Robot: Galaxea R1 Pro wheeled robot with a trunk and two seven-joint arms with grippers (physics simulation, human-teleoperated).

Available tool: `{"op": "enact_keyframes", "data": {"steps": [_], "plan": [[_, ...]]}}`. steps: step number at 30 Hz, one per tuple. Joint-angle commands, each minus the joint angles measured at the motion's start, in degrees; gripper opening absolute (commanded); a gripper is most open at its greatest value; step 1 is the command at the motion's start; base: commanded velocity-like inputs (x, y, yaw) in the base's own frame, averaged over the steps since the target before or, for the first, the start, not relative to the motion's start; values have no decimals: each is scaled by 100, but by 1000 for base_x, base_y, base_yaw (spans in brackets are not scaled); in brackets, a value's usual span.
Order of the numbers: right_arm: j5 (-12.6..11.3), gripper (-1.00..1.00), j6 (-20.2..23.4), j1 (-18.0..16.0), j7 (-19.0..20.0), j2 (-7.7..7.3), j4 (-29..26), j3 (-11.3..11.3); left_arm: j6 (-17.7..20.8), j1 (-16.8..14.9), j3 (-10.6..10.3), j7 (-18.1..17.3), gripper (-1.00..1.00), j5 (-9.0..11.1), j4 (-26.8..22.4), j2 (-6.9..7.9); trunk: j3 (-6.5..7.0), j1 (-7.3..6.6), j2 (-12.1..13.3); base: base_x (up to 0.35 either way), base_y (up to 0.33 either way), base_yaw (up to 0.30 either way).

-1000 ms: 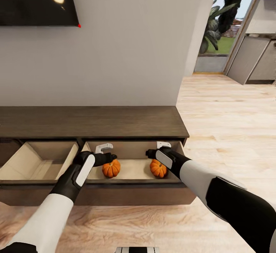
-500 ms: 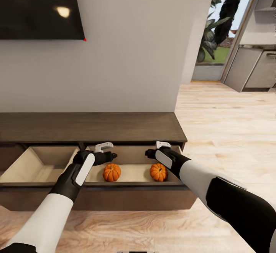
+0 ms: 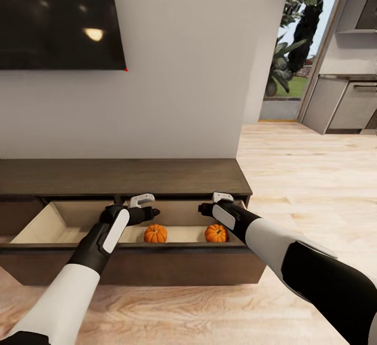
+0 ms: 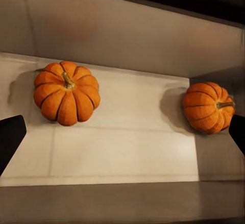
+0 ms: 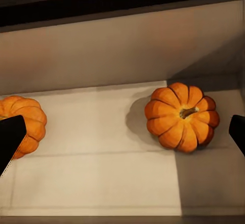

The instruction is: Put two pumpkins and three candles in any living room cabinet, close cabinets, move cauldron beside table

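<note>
— Along the wall, what is sitting there?

— Starting at the left, a dark screen (image 3: 55,18) is hanging on the pale grey wall (image 3: 183,73), catching ceiling lights as bright spots. Below it the cabinet (image 3: 125,176) is running low and long, dark-brown on top, with two drawers standing pulled out. The left drawer (image 3: 50,222) is showing a pale wood interior with nothing visible in it.

— And the arms?

— The left gripper (image 3: 142,206) is hovering over the right drawer (image 3: 180,214), fingers spread and holding nothing. The left pumpkin (image 3: 155,233) is lying on the drawer floor just below and beside it (stem up, as the left wrist view is showing it (image 4: 67,93)). The right pumpkin (image 3: 215,233) is resting near the drawer's right end, well apart from the first, upright with its stem pointing up (image 5: 181,116). The right gripper (image 3: 215,202) is hanging just above it, fingers also spread, empty.

— What about the room beyond?

— Light wood flooring (image 3: 293,177) is stretching to the right toward a bright opening with green plants (image 3: 293,46) outside, and grey kitchen units (image 3: 345,104) are standing at the far right.
</note>
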Motion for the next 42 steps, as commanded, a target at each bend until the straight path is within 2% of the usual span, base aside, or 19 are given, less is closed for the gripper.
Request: {"op": "enact_keyframes", "data": {"steps": [1,23,33,42], "plan": [[-26,100,19,-6,-34,-3,-10,31,17,-3,-6,56,100,59,-6,-1,17,-3,0,-15,6,0],[-25,100,2,-6,-3,-5,-273,29,17,-3,-7,56,100,59,-155,-2,505,-60,29,-39,1,0],[-25,100,-14,-6,-3,-5,-274,27,17,-3,-8,56,100,59,-155,-4,726,-87,44,-265,74,0],[-25,100,-14,-6,-3,-5,-274,28,17,-3,-15,56,100,59,-155,-5,888,-284,405,-320,87,0]]}}
